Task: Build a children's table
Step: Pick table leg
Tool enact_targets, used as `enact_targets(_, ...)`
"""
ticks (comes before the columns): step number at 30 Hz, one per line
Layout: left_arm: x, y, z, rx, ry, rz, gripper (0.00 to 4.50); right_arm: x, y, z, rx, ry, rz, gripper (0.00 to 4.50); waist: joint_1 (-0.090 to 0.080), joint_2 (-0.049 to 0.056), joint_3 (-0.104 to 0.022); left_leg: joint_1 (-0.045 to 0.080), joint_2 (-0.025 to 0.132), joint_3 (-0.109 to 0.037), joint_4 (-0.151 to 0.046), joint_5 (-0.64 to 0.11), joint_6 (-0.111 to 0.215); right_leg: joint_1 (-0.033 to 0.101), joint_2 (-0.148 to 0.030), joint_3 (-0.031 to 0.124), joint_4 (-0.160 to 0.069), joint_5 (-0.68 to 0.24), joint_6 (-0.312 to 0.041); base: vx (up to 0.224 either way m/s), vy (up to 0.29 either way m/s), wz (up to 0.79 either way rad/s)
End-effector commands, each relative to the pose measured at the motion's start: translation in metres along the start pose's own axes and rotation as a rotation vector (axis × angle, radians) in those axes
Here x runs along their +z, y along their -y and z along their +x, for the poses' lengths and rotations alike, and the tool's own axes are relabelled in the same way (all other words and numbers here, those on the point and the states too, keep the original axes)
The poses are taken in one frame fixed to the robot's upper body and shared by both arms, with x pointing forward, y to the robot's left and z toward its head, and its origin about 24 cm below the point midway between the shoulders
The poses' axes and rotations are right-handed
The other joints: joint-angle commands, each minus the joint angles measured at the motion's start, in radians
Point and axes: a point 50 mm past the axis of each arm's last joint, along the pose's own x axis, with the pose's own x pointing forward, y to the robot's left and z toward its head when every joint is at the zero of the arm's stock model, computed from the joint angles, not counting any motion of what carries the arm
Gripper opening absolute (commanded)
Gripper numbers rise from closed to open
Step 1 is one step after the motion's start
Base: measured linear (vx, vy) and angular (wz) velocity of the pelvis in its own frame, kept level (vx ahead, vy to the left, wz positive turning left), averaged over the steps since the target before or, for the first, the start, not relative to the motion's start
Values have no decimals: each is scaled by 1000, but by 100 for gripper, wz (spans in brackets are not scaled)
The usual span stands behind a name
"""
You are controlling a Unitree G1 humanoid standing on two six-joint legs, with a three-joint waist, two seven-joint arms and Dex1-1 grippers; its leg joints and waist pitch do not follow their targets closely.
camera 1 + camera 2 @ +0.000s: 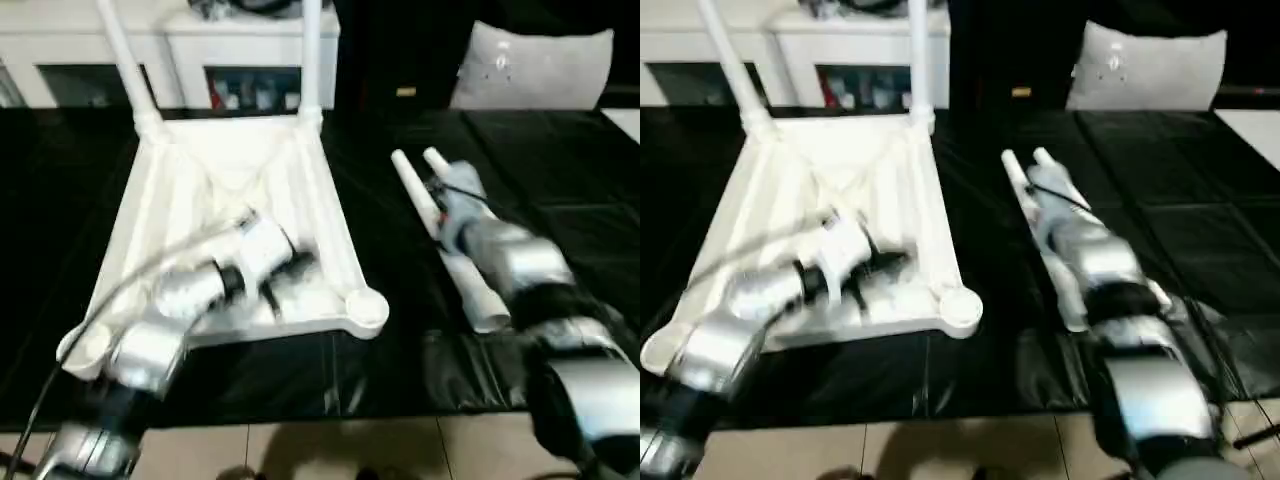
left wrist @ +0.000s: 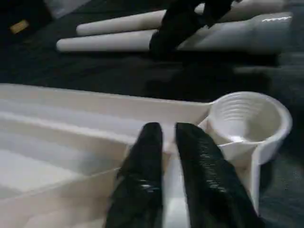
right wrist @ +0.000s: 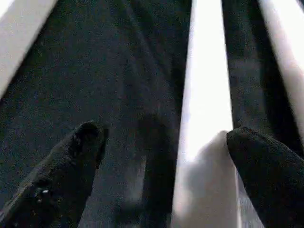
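Two legs already stand in the far sockets of the upturned table top [image 1: 235, 190]; two loose legs [image 1: 440, 235] lie beside it on the black tabletop. My left tool [image 2: 166, 156], nearly closed, moves above the ribbing near the empty socket [image 2: 249, 121]. My right tool [image 3: 161, 156] spreads wide over one loose leg. Next: close, lift, seat it. White cabinet [image 1: 200, 55] stands behind, clear.

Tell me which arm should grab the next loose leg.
Right, probably. The right gripper hangs open over the two loose legs on the black mat, one between its fingers. The left gripper moves above the table top's ribbed underside, near an empty socket.
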Motion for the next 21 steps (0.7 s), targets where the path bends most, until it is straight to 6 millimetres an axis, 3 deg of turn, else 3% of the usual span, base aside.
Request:
enact_targets(1, 8, 7, -3, -74, -1, 11, 93, -2, 0, -7, 25, -59, 1, 450, 2, 1, -67, 6, 36, -8, -71, -181, 11, 69, -68, 57, -72, -333, -149, 0, 0, 0)
enact_targets(3, 9, 9, -4, -92, -5, 16, 124, -4, -1, -9, 36, -82, 8, 422, -2, 4, -58, 12, 35, -6, -73, -228, 4, 60, -67, 54, -86, -422, -124, 0, 0, 0)
enact_targets(4, 12, 11, -5, -103, -5, 21, 124, -7, -2, -11, 46, -112, 12, 422, -3, -3, -59, 15, 33, -9, -73, -234, -4, 64, -69, 55, -87, -452, -107, 0, 0, 0)
enact_targets(5, 14, 12, -6, -105, -5, 23, 128, -11, -3, -13, 43, -150, 11, 412, -3, -8, -61, 13, 34, -11, -74, -221, -3, 65, -70, 55, -87, -458, -94, 0, 0, 0)
enact_targets(6, 14, 12, -6, -105, -5, 23, 128, -11, -3, -14, 43, -152, 11, 412, -5, -5, -61, 14, 34, -10, -74, -214, -3, 62, -68, 56, -88, -452, -90, 0, 0, 0)
enact_targets(7, 16, 12, -6, -103, -6, 26, 137, -14, -3, -16, 33, -176, 11, 396, -8, -13, -60, 14, 33, -9, -74, -212, -2, 61, -66, 56, -90, -453, -86, 0, 0, 0)
enact_targets(8, 18, 10, -6, -87, -9, 27, 137, -14, -2, -18, 38, -173, 23, 384, -7, -10, -62, 13, 32, -10, -73, -201, -4, 63, -68, 56, -87, -447, -85, 0, 0, 0)
enact_targets(11, 17, 10, -8, -81, -26, 30, 166, -15, -1, -22, 39, -173, 30, 367, -7, -13, -64, 10, 30, -8, -71, -175, 1, 63, -67, 57, -86, -428, -77, 0, 0, 0)
enact_targets(16, 16, 11, -11, -74, -58, 21, 204, -23, 0, -32, 36, -212, 39, 328, -9, -14, -67, 7, 31, -7, -69, -133, 5, 66, -64, 59, -75, -347, -98, 0, 0, 0)
enact_targets(21, 15, 15, -9, -89, -67, -2, 239, -35, 0, -33, 38, -255, 46, 282, -13, -8, -64, 8, 30, -7, -68, -150, 2, 67, -65, 58, -80, -369, -103, 0, 0, 0)
